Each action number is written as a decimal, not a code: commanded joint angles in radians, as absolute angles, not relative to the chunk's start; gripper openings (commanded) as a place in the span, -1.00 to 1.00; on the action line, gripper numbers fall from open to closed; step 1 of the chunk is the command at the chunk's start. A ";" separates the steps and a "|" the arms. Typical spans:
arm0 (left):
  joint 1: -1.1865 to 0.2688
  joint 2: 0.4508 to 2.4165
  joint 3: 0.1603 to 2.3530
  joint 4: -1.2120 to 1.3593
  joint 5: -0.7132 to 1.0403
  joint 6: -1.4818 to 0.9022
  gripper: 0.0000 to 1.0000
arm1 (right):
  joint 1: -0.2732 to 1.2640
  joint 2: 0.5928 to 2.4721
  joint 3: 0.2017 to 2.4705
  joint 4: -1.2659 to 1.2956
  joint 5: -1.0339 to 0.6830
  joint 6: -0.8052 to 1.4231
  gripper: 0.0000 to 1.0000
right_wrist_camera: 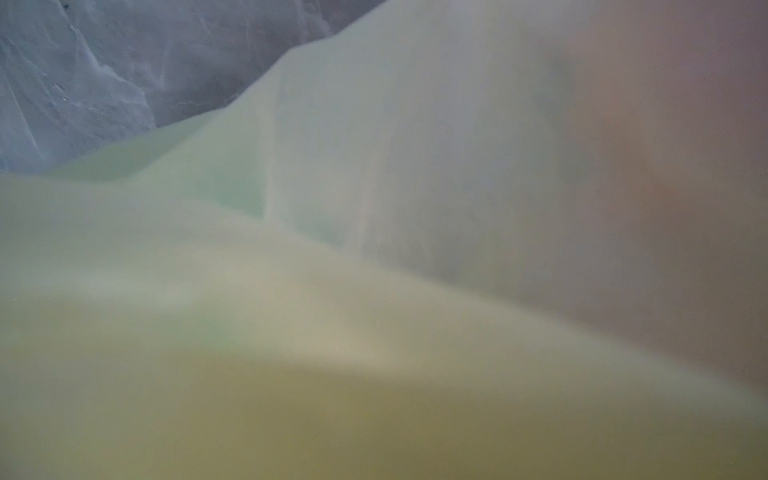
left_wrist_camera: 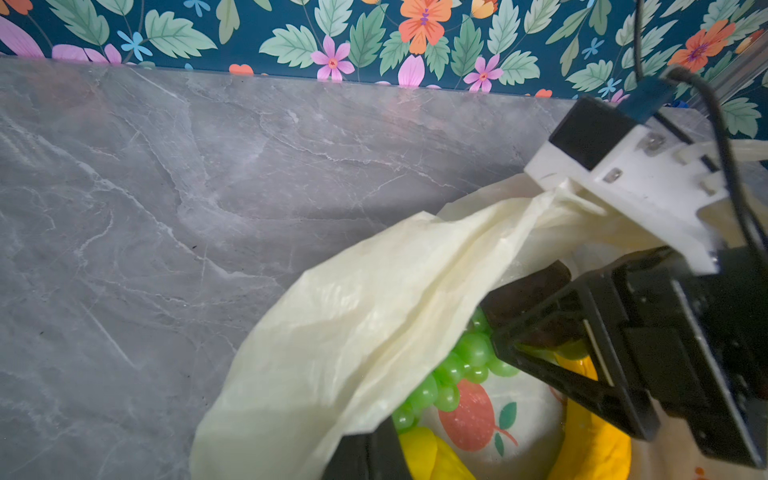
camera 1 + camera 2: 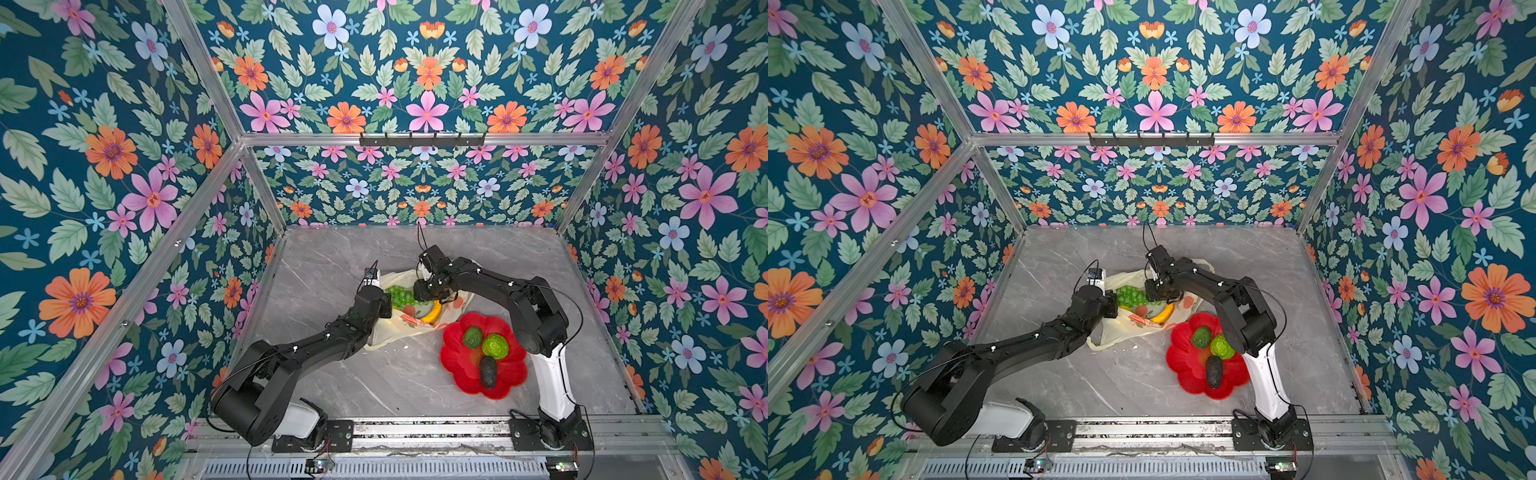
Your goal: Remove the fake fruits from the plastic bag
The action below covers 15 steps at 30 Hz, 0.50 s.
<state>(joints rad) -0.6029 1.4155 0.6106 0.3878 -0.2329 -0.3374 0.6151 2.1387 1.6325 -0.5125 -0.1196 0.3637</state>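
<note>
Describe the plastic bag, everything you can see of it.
The plastic bag is thin, crinkly, translucent pale yellow with orange-red fruit prints. It lies slumped on the grey table, mouth open upward, next to the red plate. The left tool pinches its rim, holding one wall up; the right tool reaches into the mouth. Inside lie green grapes and a banana.
</note>
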 commanded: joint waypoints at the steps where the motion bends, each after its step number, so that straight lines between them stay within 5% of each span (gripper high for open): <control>1: -0.602 1.418 0.618 0.382 -0.239 -0.327 -1.00 | 0.617 2.119 1.631 -0.504 -0.104 0.351 -0.02; 15: -0.602 1.417 0.624 0.374 -0.241 -0.324 -1.00 | 0.639 1.955 1.546 -0.757 -0.166 0.329 -0.09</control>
